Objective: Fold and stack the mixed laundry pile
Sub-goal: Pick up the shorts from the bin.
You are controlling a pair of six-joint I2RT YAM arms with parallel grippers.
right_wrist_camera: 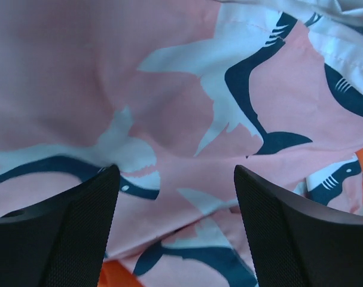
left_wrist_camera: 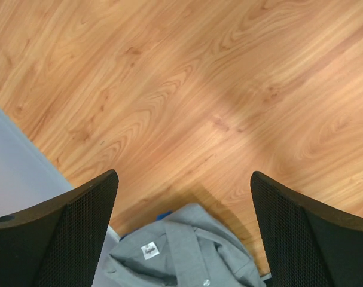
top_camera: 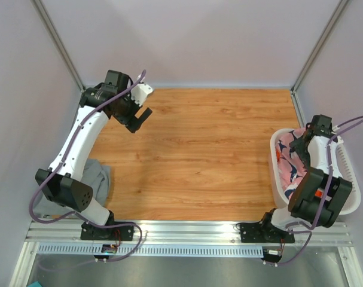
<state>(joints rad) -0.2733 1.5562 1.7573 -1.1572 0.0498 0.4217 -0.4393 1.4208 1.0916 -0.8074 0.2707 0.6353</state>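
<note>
**Wooden bench: grey shirt by the left arm, shark-print cloth in the basket**

A wood-grain bench [top_camera: 217, 161] sits inside pale lilac walls [top_camera: 187, 36]. Its middle carries nothing.

The left gripper [top_camera: 139, 116] hangs over the far left corner of the bench. In its wrist view, the left gripper [left_wrist_camera: 182, 174] has its two black fingers wide apart with bare wood and some grey cloth showing between them. A soft grey collared cloth garment [left_wrist_camera: 187, 251] lies crumpled below and behind the fingers, well apart from them, at the near left edge [top_camera: 100, 179] beside the arm's base. A small white sewn-in label [left_wrist_camera: 149, 250] sits inside the collar, its dark print too small to read. A sliver of bright blue cloth [left_wrist_camera: 163, 214] shows at the garment's far edge.

The right gripper [top_camera: 301, 140] reaches down into a white slotted plastic basket [top_camera: 275, 179] at the right edge. The right gripper [right_wrist_camera: 176, 168] also has its fingers spread, holding nothing. It is close above a pink cloth garment printed with dark-and-white sharks [right_wrist_camera: 187, 119], and I cannot tell if the fingers touch it. Bright orange cloth [right_wrist_camera: 112, 275] peeks out beneath the pink.
</note>
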